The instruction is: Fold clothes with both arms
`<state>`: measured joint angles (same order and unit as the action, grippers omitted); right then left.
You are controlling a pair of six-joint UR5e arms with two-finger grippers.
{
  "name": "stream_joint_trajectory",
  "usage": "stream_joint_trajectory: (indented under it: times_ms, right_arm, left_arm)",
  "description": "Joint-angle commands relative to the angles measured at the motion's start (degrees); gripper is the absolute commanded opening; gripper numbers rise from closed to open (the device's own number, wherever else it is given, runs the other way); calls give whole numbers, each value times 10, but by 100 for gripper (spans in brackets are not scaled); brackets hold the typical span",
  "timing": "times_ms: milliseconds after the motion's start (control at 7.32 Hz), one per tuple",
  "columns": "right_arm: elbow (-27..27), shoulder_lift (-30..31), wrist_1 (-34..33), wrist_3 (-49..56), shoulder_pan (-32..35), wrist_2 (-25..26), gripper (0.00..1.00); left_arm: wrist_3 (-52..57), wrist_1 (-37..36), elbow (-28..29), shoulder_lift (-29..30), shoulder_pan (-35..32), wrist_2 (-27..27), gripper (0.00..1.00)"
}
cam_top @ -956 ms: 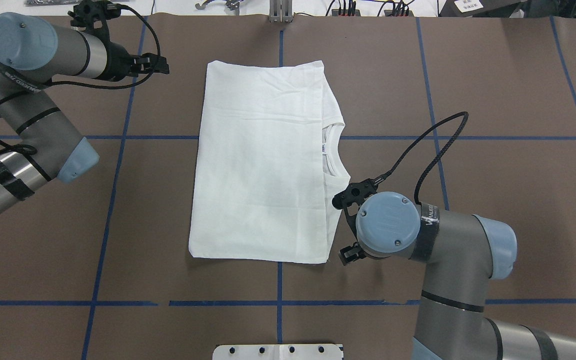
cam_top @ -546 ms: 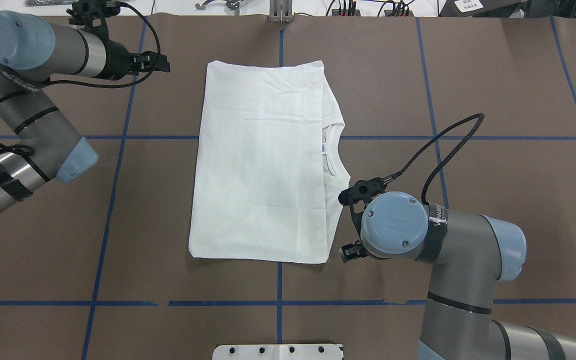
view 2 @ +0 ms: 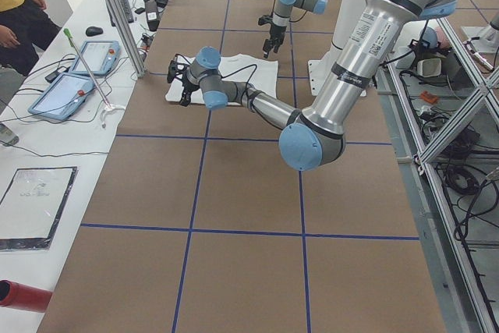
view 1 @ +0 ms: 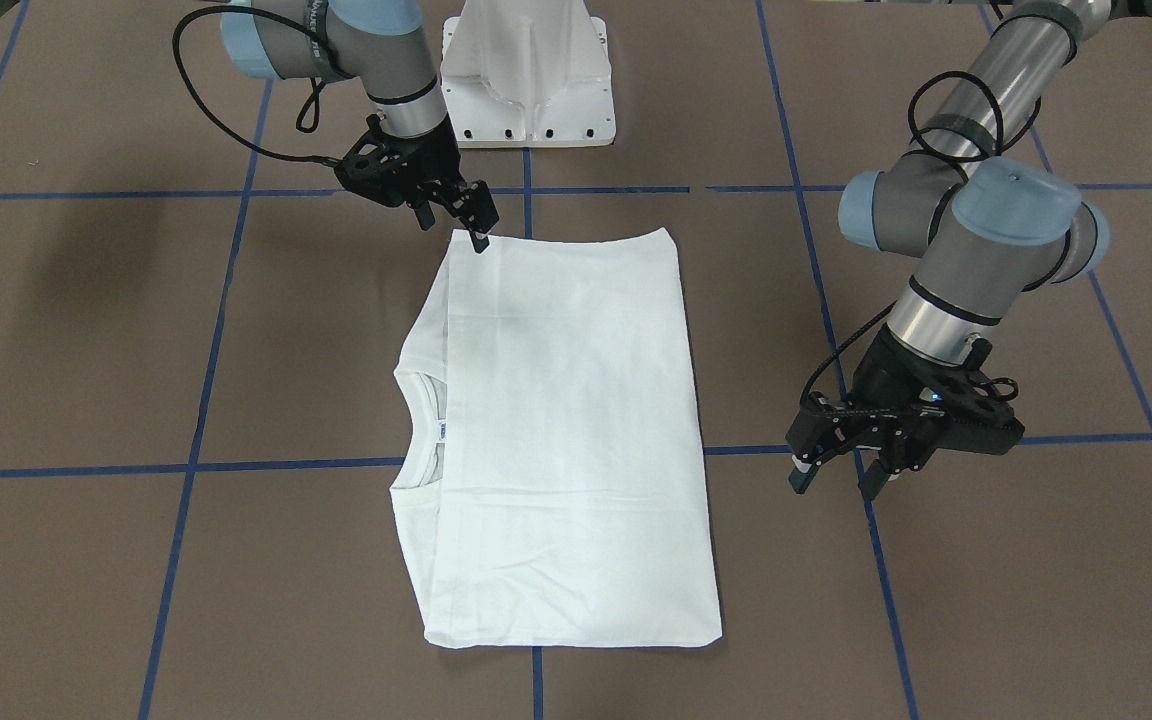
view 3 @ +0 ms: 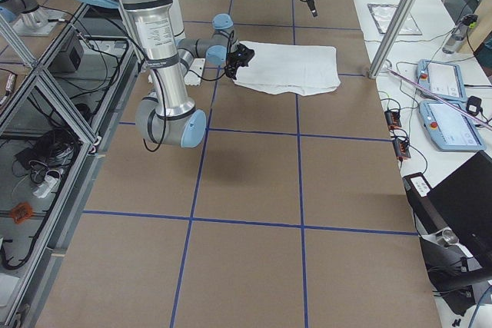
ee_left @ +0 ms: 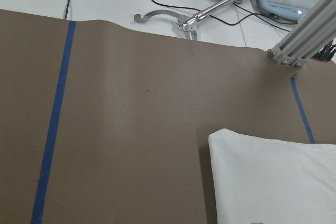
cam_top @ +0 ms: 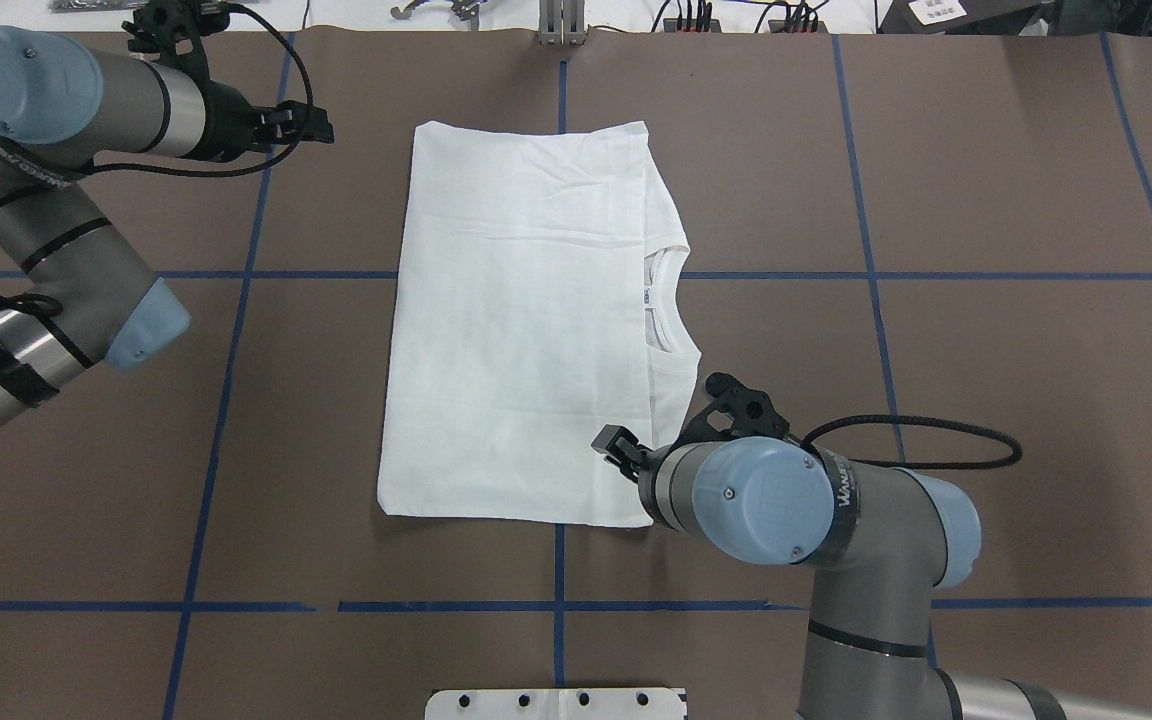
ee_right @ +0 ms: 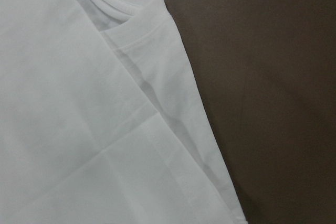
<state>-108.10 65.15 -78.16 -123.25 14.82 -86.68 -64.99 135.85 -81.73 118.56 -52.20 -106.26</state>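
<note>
The white shirt (cam_top: 526, 330) lies folded into a rectangle in the middle of the brown table, and also shows in the front view (view 1: 556, 430). Its ribbed collar with a small label (cam_top: 648, 297) shows at the right edge. My right gripper (cam_top: 619, 452) hovers over the shirt's near right corner, jaws open and empty; the front view (view 1: 464, 222) shows it at that corner. The right wrist view shows the collar and folded edge (ee_right: 131, 77). My left gripper (view 1: 834, 484) is open and empty, off the shirt's far left corner (ee_left: 262, 177), apart from the cloth. Printed text shows on the collar label.
The white pedestal base (view 1: 526, 70) stands at the robot's side of the table. Blue tape lines (cam_top: 226, 400) cross the brown cover. Teach pendants (view 2: 78, 60), cables and an aluminium post (cam_top: 561, 20) lie along the far edge. A person (view 2: 15, 5) stands beyond them.
My right wrist has turned and swung left, bringing its gripper from beside the shirt's right edge to over its near right corner. My left arm has barely moved.
</note>
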Motion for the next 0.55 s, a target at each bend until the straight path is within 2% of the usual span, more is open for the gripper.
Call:
stream_joint_trajectory:
  times_ms: [0, 137, 410]
  right_arm:
    - [5, 2, 9, -156, -38, 73, 98]
    - [14, 3, 8, -169, -50, 98, 96]
    - [27, 0, 8, -170, -51, 101, 89]
  left_arm:
    - [-2, 0, -4, -11, 0, 17, 86]
    - [-6, 0, -11, -14, 0, 25, 87]
    - [-14, 0, -27, -25, 1, 29, 86]
